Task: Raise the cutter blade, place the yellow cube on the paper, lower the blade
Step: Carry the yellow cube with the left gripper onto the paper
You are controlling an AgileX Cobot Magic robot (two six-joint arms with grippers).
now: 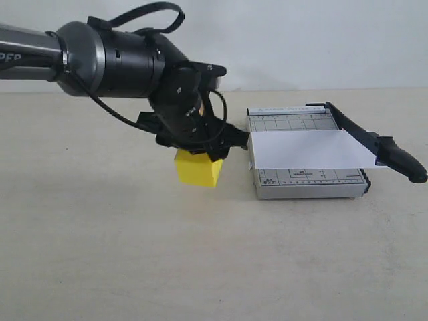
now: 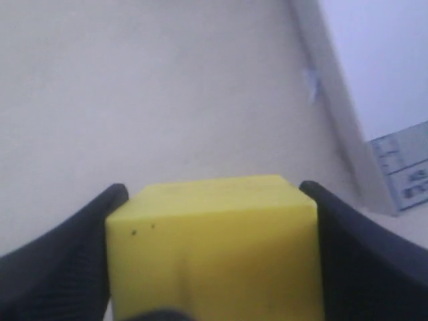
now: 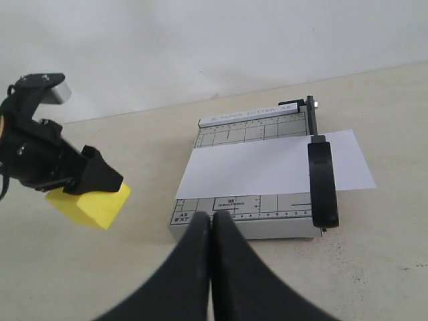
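Matte, sharp-edged and bright, the yellow cube [image 1: 198, 170] sits low over the pale, smooth table [image 1: 100, 254], left of the grey ruled cutter base [image 1: 307, 179] and not touching it. The left gripper [image 1: 199, 152] straddles it from above, ribbed black fingers [image 2: 60, 261] pressed to two opposite faces, clamping the block. The paper [image 1: 307, 148], flat, white and wider than tall, lies across the base. The cutter blade [image 1: 364, 137], a thin black bar with a thick rounded handle [image 1: 404, 164], stands raised, reaching out beyond the base's right edge. The right gripper [image 3: 212, 231] hangs on the near side, jaws pinched together on nothing. One cube, one sheet, one cutter, two grippers.
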